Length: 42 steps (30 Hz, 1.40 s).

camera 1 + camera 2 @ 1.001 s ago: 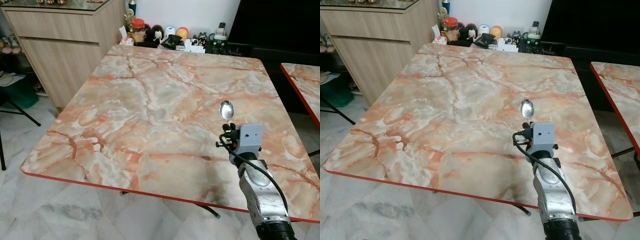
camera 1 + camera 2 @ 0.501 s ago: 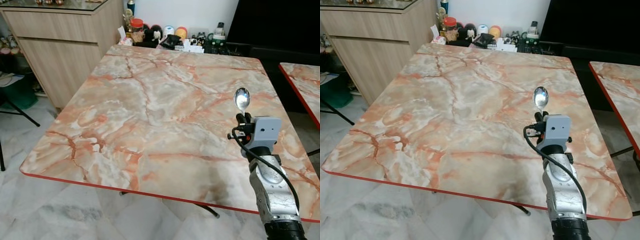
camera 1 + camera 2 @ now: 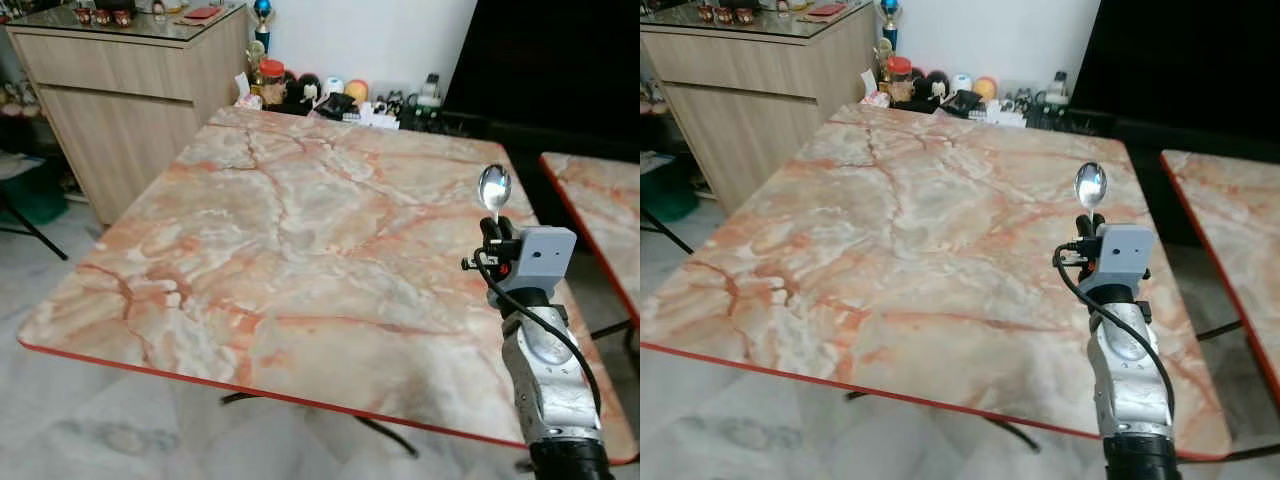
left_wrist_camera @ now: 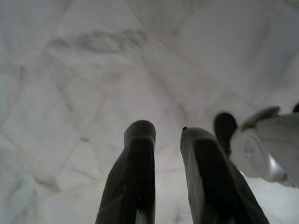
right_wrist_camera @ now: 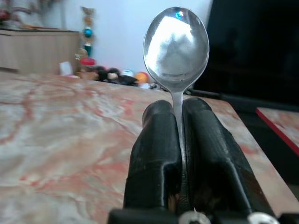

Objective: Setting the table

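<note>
Spoon [image 5: 176, 44] is pinched by its handle between the right gripper [image 5: 181, 140] fingers, bowl sticking up, held over the right side of the marble table [image 3: 300, 230], so you're at the carry-and-place step. Next I'd guess you need to lower it, tip it flat and let go somewhere on the bare top near that edge. Left gripper [image 4: 166, 140] just hangs over the floor [image 4: 93, 70], fingers a little apart, holding nothing.

A home dining area: a marble-patterned table [image 3: 300, 230] with a red edge stands on a pale marble floor [image 3: 90, 430]. Beyond its far edge, jars and small figurines [image 3: 300, 90] crowd against a white wall, beside a wooden sideboard [image 3: 130, 110].
</note>
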Tool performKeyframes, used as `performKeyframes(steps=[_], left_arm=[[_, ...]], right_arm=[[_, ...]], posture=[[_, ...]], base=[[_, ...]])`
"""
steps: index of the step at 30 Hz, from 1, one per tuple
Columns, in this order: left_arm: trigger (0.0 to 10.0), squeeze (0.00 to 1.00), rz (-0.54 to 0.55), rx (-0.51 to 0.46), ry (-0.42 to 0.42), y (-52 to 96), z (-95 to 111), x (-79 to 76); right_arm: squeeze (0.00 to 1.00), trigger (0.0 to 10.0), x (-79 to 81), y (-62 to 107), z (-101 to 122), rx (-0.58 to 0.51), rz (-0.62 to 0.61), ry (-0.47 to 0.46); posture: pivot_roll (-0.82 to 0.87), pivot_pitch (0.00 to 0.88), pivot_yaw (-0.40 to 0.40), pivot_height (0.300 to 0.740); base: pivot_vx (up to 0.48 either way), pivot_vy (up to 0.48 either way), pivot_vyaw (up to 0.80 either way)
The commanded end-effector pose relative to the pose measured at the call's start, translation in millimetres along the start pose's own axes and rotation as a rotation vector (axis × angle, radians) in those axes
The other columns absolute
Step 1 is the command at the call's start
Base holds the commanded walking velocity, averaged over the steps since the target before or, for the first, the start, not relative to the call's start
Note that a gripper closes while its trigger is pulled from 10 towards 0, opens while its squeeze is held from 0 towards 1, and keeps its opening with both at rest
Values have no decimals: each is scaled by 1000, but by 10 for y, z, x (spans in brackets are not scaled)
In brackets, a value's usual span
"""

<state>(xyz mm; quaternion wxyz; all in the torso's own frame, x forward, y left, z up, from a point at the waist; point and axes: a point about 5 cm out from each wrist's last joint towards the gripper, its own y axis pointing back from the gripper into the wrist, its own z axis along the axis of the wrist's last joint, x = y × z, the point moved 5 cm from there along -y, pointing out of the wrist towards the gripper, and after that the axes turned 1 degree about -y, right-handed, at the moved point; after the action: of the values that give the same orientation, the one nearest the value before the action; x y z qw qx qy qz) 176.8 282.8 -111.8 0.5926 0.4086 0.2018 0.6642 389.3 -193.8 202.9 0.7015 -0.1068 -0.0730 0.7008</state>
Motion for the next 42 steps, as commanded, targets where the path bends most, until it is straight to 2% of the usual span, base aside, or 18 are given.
performKeyframes(steps=[1, 4, 20, 34, 42], left_arm=[[10000, 0, -6, 10, -10, 4, -26, -17], [10000, 0, -9, 8, -10, -1, -14, -27], [10000, 0, -25, 11, -9, -4, -15, -87], [10000, 0, -18, -5, -8, -22, 52, -58], [10000, 0, -14, 3, 8, -14, 18, -86]], right_arm=[[0, 10000, -88, -17, 149, -57, -26, 6], [0, 10000, -93, -18, 165, -69, -27, 23], [0, 10000, -87, -33, 207, -96, -43, 1], [0, 10000, -106, -50, 212, -94, -51, -7], [0, 10000, -123, -76, 246, -99, -58, -11]], posture=[[61, 19, -42, 740], [62, 10, -42, 740], [44, 0, -31, 740], [50, 0, -31, 740], [57, 32, -36, 740]], base=[[0, 0, -600], [0, 0, 0], [0, -480, 0], [0, -34, 0], [0, -420, 0]])
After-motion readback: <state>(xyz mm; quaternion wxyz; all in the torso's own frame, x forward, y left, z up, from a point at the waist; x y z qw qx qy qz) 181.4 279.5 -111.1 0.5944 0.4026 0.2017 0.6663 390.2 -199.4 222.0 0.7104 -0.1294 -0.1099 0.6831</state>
